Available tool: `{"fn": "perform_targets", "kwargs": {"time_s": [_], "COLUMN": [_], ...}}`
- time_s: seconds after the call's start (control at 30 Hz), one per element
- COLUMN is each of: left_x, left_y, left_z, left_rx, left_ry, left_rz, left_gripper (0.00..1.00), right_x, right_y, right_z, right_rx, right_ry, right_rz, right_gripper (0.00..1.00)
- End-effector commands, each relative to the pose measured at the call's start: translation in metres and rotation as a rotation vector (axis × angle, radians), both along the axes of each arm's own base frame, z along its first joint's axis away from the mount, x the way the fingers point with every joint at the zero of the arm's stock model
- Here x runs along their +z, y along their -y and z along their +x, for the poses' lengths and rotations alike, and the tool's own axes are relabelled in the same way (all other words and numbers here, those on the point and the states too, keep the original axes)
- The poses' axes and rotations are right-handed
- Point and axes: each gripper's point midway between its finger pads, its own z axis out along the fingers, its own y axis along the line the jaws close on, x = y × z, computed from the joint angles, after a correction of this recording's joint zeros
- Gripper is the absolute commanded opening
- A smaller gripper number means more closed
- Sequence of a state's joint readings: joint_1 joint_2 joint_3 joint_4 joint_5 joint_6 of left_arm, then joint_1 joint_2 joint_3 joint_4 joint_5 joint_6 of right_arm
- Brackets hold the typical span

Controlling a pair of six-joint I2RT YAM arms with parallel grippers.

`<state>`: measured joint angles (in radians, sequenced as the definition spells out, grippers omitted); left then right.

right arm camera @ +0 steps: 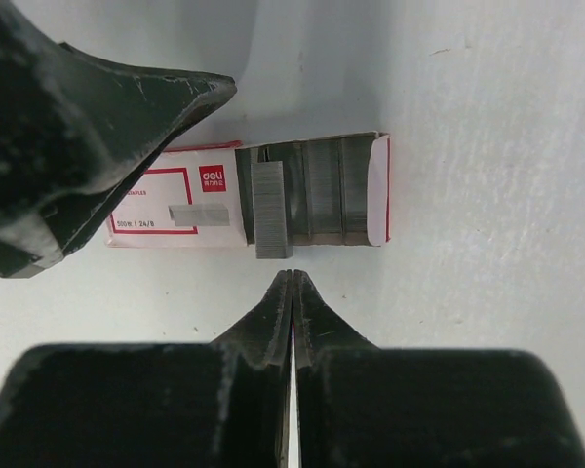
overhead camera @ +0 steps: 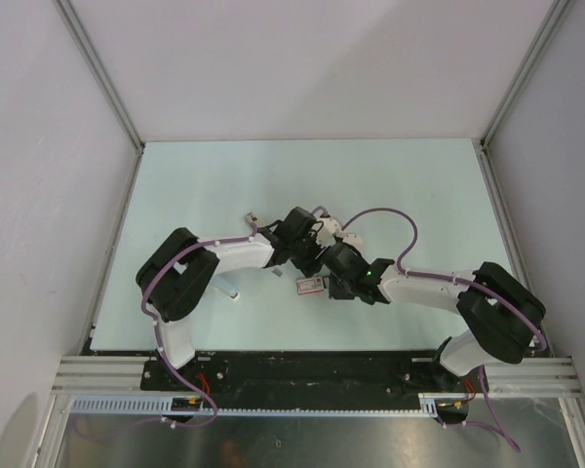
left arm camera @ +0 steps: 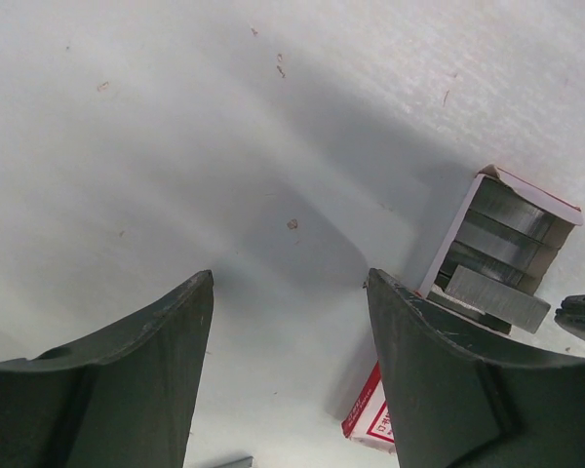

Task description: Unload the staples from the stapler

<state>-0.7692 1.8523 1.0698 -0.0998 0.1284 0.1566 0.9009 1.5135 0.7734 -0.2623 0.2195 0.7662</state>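
- Pale green table [overhead camera: 273,175] between plain white walls; both arms reach in and meet near its middle.
- Staple box [right arm camera: 175,210] lies flat with its end open, rows of staples showing inside.
- One loose strip of staples [right arm camera: 270,210] lies alongside those rows and overhangs the box's near edge.
- Right gripper [right arm camera: 292,278] has its fingers pressed together on nothing, tips just short of that strip.
- Left gripper [left arm camera: 291,278] hangs low just beside the box, fingers apart, only bare table between them.
- I cannot pick out the stapler for certain; a small grey object [overhead camera: 251,220] beyond the left arm may be it.
- Judged step: the strip looks set down at the box, so unloading seems nearly done.
- Next move calls for a gentle push to seat the strip, or a clean lift away.
- In the way: the two grippers crowd the box, and a careless brush could flick the strip off.
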Motion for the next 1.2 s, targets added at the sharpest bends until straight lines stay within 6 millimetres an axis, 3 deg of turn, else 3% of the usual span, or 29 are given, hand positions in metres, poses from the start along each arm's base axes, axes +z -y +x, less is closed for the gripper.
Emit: {"fn": "perform_targets", "kwargs": {"time_s": [0.0, 0.8, 1.17], "left_x": [-0.002, -0.008, -0.008], "left_y": [0.005, -0.002, -0.001], "left_z": [-0.006, -0.030, -0.031], "left_rx": [-0.041, -0.096, -0.095], "left_ry": [0.007, -0.012, -0.021], "left_rz": [0.000, 0.014, 0.010], "left_gripper": [0.69, 0.69, 0.69], "right_x": [0.010, 0.018, 0.017], "right_y": [-0.009, -0.011, -0.011], "right_z": [0.015, 0.027, 0.014], "right_rx": [-0.019, -0.056, -0.058], "right_ry": [0.047, 0.126, 0.217], "right_rz": [0.056, 0.066, 0.131], "right_gripper": [0.00, 0.00, 0.00]}}
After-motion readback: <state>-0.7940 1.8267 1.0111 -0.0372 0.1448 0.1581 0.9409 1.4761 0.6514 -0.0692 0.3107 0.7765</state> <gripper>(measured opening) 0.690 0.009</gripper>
